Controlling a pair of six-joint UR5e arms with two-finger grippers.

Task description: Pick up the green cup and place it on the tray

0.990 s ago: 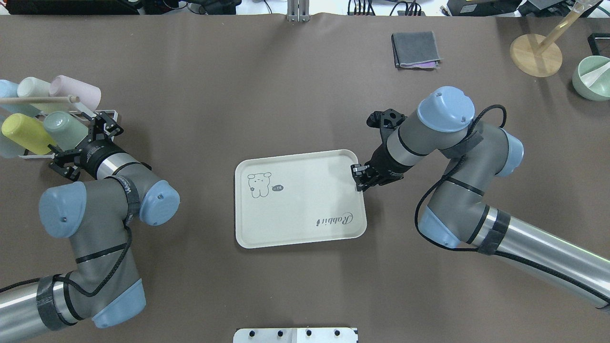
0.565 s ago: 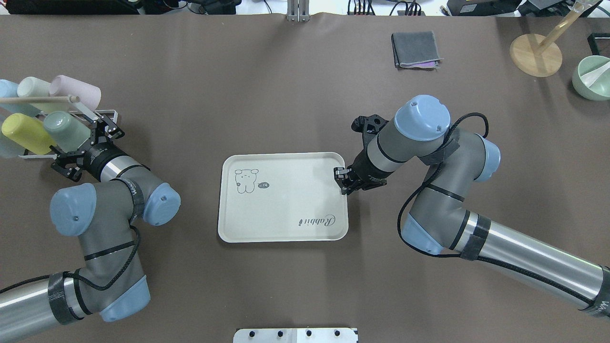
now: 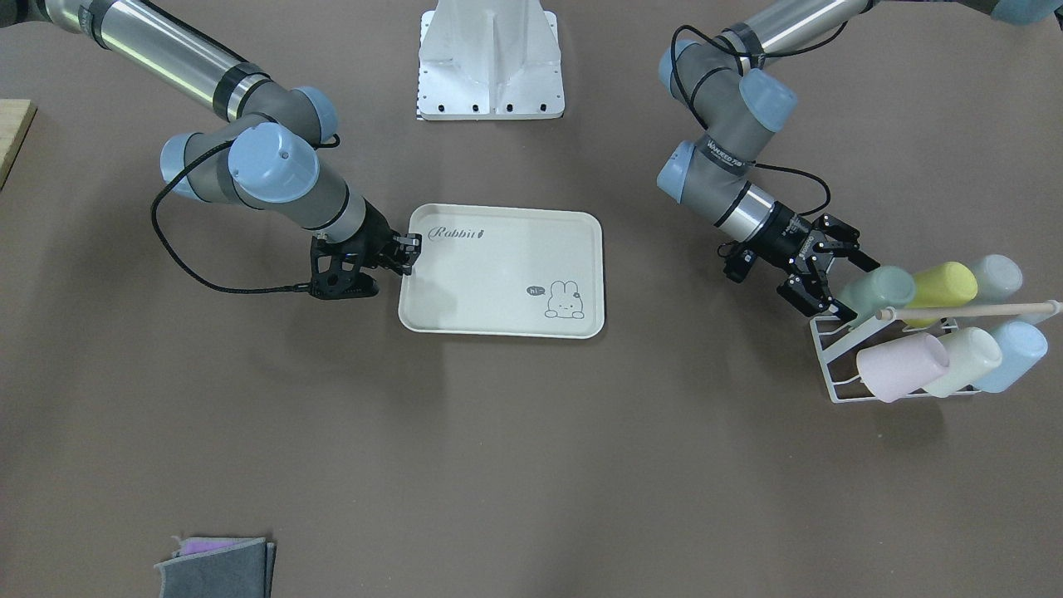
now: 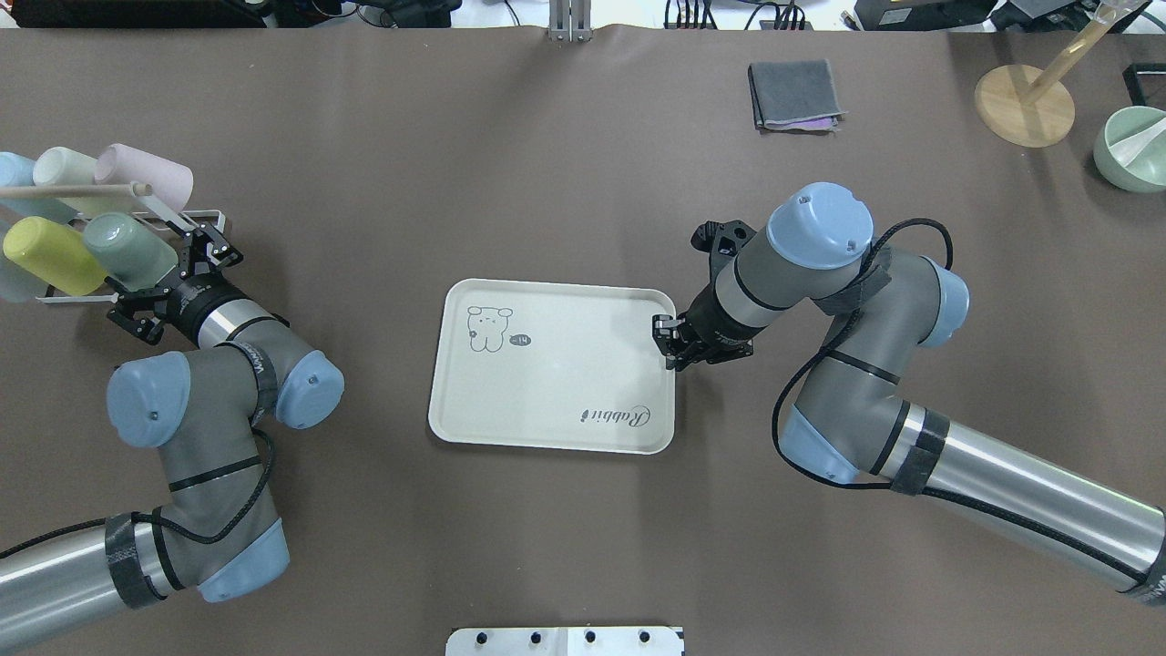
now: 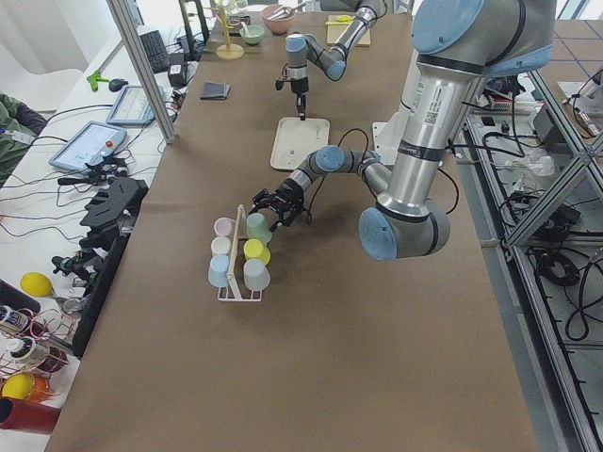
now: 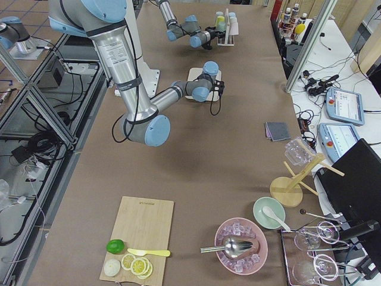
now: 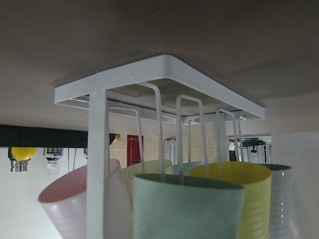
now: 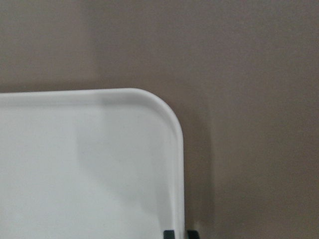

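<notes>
The green cup (image 4: 127, 251) hangs upside down, tilted, on a white wire rack (image 4: 208, 217) at the table's left edge. It also shows in the front view (image 3: 880, 289) and fills the lower middle of the left wrist view (image 7: 184, 211). My left gripper (image 4: 164, 281) is open, with its fingers spread at the cup's near end (image 3: 839, 278). The cream tray (image 4: 556, 383) with the rabbit drawing lies flat mid-table. My right gripper (image 4: 669, 342) is shut on the tray's right rim (image 3: 407, 251). The right wrist view shows the tray's corner (image 8: 89, 164).
The rack also holds a yellow cup (image 4: 50, 257), a pink cup (image 4: 146, 175), a cream cup (image 4: 64, 169) and light blue cups, under a wooden rod (image 4: 73, 191). A folded grey cloth (image 4: 792, 94), a wooden stand (image 4: 1025, 102) and a green bowl (image 4: 1132, 148) stand far right.
My right gripper dragged the tray to the left, then a little back to the right, and turned it. My left gripper crept closer to the green cup.
</notes>
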